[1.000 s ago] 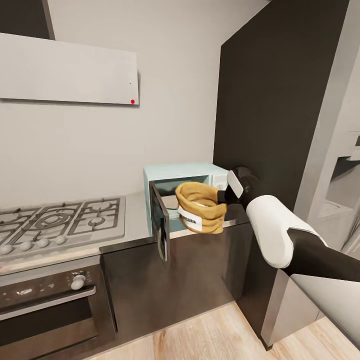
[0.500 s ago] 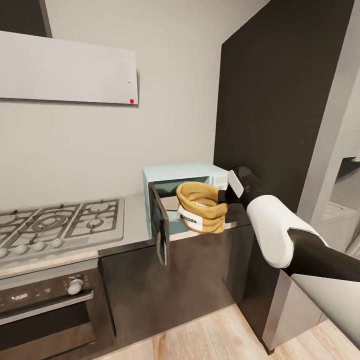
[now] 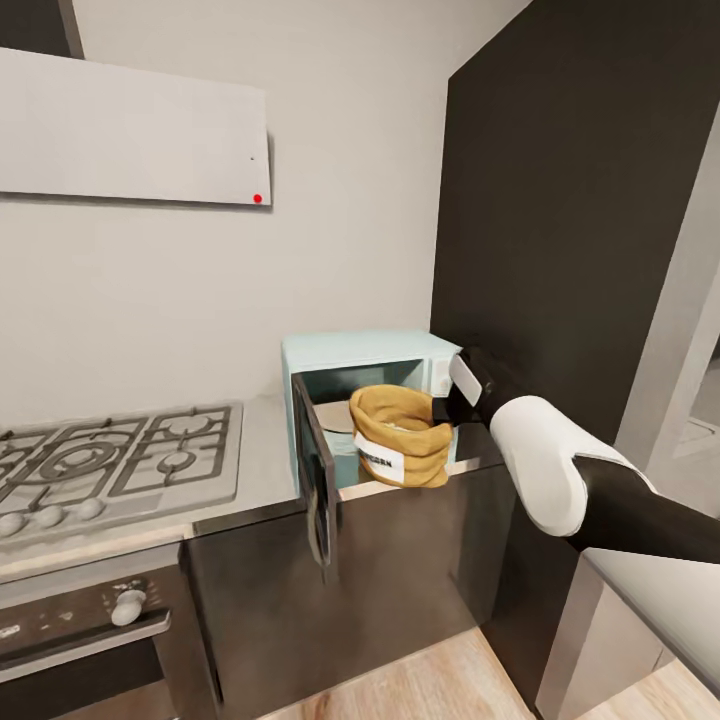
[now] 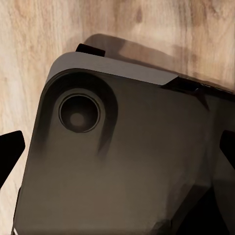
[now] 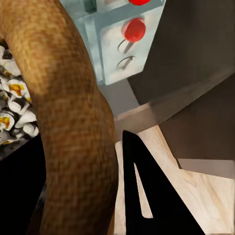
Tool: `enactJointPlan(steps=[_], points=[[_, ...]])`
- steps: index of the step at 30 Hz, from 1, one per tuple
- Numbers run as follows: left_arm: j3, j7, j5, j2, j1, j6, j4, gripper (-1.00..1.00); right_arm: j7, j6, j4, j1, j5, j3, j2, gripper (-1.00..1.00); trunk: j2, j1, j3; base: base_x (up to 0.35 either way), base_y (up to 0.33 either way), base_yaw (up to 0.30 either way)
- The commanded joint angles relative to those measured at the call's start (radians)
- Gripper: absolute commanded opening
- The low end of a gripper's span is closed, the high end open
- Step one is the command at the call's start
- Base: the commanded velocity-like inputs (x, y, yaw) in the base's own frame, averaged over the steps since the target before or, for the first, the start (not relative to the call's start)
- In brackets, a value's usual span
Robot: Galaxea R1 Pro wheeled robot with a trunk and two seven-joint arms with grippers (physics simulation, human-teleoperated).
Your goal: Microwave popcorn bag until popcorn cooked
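The right end effector (image 3: 447, 407) grips the popcorn bag (image 3: 398, 434) by its rim, at the microwave (image 3: 345, 352) mouth at the tabletop (image 3: 262, 470) front edge, door open to admit it; left end effector's state: cannot tell.

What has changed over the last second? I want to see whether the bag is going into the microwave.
The right gripper has carried the popcorn bag lower in front of the microwave opening, but the bag is still outside it. The whole view also shifted slightly, so the camera moved. The microwave door stays open, and the gripper keeps its hold on the bag's rim.
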Motion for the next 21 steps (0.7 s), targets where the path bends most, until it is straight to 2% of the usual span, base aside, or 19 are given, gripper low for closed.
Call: enactJointPlan(steps=[1, 16, 17, 21], points=[[0.001, 0.001, 0.004, 0.0, 0.0, -0.002, -0.001, 1.0, -0.002, 0.003, 0.002, -0.001, 0.004, -0.007, 0.0, -1.0, -0.001, 0.0, -0.001, 0.008, 0.0, 0.0], [0.002, 0.001, 0.004, -0.002, 0.0, -0.002, -0.001, 1.0, 0.0, 0.003, -0.016, -0.001, -0.001, -0.007, 0.002, -1.0, -0.001, 0.0, -0.001, 0.001, 0.0, 0.0], [0.004, 0.001, 0.004, 0.004, 0.0, -0.002, -0.001, 1.0, -0.006, 0.003, -0.022, 0.001, 0.005, -0.001, 0.008, -1.0, -0.001, 0.0, -0.001, 0.0, 0.0, 0.0], [0.004, 0.001, 0.004, 0.004, 0.0, -0.002, -0.001, 1.0, -0.006, 0.003, -0.043, 0.001, 0.025, 0.007, 0.003, -1.0, -0.001, 0.0, -0.001, 0.0, 0.0, 0.0]])
